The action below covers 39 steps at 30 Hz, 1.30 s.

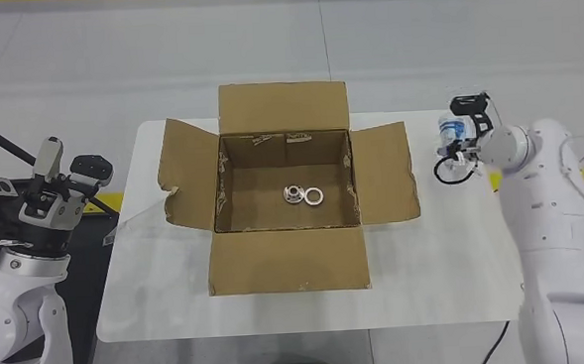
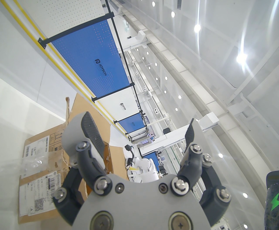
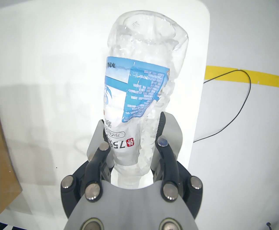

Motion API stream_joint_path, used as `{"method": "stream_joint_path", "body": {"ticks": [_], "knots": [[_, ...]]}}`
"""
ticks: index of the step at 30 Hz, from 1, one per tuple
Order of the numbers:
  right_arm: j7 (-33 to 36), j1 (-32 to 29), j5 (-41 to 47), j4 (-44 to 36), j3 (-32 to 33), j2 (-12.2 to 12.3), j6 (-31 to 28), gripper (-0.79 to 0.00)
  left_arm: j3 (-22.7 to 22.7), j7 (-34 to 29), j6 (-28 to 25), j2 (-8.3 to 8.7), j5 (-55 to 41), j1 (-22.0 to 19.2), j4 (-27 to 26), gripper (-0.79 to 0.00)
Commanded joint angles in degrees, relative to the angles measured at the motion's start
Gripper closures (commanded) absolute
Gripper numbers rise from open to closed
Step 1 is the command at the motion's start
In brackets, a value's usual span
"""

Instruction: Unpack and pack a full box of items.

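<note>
I am gripping one crumpled clear plastic bottle (image 3: 139, 87) with a blue label in my right end effector (image 3: 134, 122), holding it over the desk's (image 1: 436, 274) far right corner, beside one open cardboard box (image 1: 286, 262). Two metal rings (image 1: 303, 194) are lying side by side inside it. My left end effector (image 2: 139, 122) is gaping wide, empty, left of the desk.

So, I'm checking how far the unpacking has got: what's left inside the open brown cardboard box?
Two small silvery metal ring-shaped parts lie side by side on the floor of the open brown cardboard box. The floor strip just under its near wall is hidden.
</note>
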Motion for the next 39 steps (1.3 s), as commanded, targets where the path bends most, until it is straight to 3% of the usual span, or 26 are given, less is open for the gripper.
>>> {"method": "stream_joint_path", "body": {"ticks": [1, 9, 17, 21, 30, 39], "knots": [[1.20, -2.08, 0.61, -7.55, 1.58, 0.47, 0.23, 0.000, 0.00, 0.00, 0.00, 0.00, 0.00, 0.00, 0.00, -0.785], [6.06, -10.29, 3.22, -38.39, 3.78, 1.35, 2.13, 0.000, 0.00, 0.00, 0.00, 0.00, 0.00, 0.00, 0.00, -0.785], [6.05, -9.06, 7.12, -52.11, -4.75, 0.81, -1.12, 0.000, 0.00, 0.00, 0.00, 0.00, 0.00, 0.00, 0.00, -0.785], [5.56, -4.97, 10.54, -51.16, -12.73, -0.07, -4.51, 0.000, 0.00, 0.00, 0.00, 0.00, 0.00, 0.00, 0.00, -0.785], [5.63, 3.33, 20.82, -39.59, -29.62, -2.71, -16.93, 0.000, 0.00, 0.00, 0.00, 0.00, 0.00, 0.00, 0.00, -0.785], [3.12, 7.53, 25.94, -26.86, -40.92, -5.41, -26.34, 0.000, 0.13, 0.28, -0.02, 0.01, 0.22, 0.07, -0.09, -0.785]]}}
